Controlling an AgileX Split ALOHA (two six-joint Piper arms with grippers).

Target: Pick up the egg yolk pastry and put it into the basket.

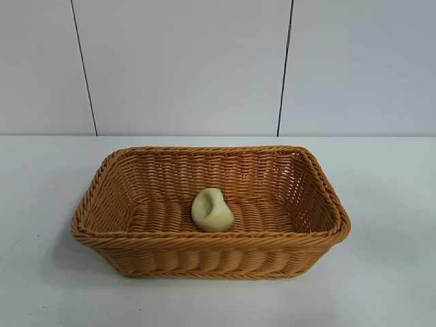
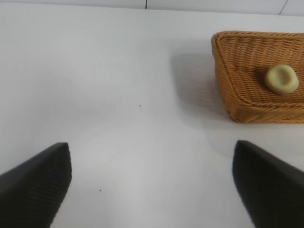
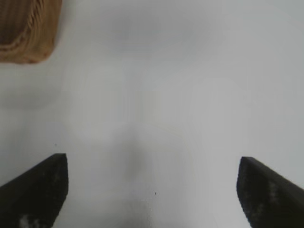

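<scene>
The egg yolk pastry point(image 1: 212, 210), a pale cream lump with a dent, lies on the floor of the golden-brown wicker basket point(image 1: 122, 235), near its front wall. The left wrist view shows the same pastry point(image 2: 281, 79) inside the basket point(image 2: 232, 90). My left gripper point(image 2: 152, 166) is open over bare table, well off to the side of the basket, with nothing between its fingers. My right gripper point(image 3: 152, 171) is also open and empty over bare table; only a corner of the basket point(image 3: 28, 33) shows in its view. Neither arm appears in the exterior view.
The white table point(image 1: 388, 259) runs around the basket on all sides. A white panelled wall point(image 1: 184, 68) stands behind it.
</scene>
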